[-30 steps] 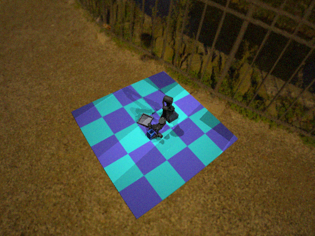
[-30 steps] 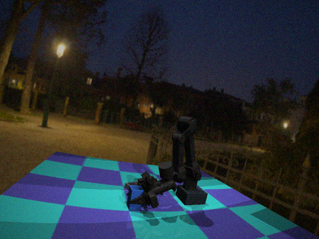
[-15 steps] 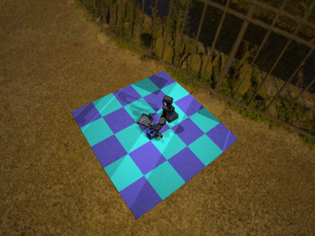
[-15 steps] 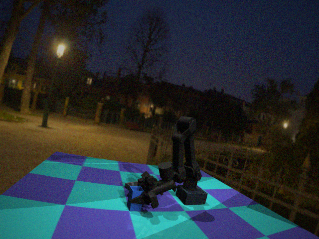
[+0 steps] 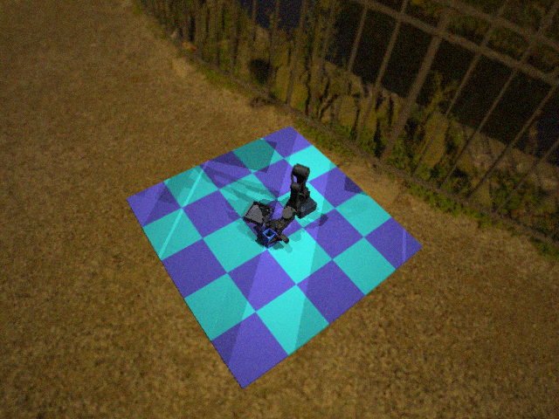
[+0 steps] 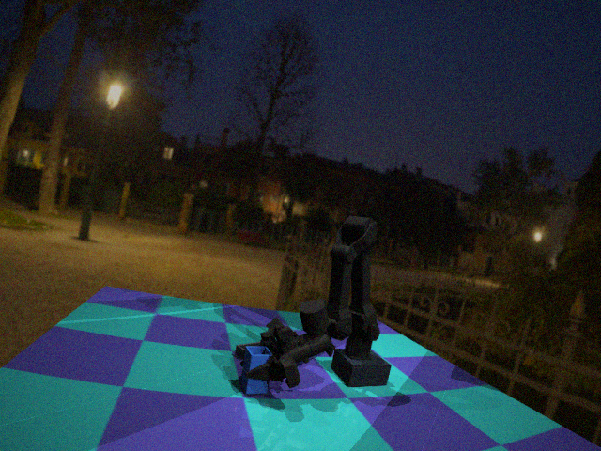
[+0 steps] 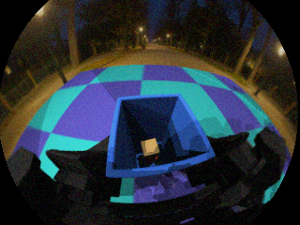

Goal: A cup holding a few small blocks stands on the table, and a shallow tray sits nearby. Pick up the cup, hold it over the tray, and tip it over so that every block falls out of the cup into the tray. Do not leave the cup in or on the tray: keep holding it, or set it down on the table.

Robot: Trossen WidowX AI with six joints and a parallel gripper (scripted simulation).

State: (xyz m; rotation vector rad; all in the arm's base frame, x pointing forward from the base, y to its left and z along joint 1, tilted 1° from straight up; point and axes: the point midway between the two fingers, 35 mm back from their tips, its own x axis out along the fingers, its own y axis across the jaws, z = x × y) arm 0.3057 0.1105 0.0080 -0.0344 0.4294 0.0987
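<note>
Cup (image 5: 269,236) (image 6: 253,367) (image 7: 159,136), blue, upright, mid-frame in top view, clamped between gripper (image 5: 271,233) (image 6: 252,364) (image 7: 149,124) fingers. Tan block (image 7: 150,146) inside, wrist view centre. Tray (image 5: 258,212) just up-left of cup in top view. Checkered table (image 5: 217,302) (image 6: 169,417) (image 7: 94,112) underneath.

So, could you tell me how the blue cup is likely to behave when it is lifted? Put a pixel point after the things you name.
The blue cup (image 5: 269,237) (image 6: 255,359) (image 7: 187,123) looks stiff, its walls straight between the fingers. Its flat sides probably resist rolling, but being tall and narrow, it may tip if nudged.
</note>
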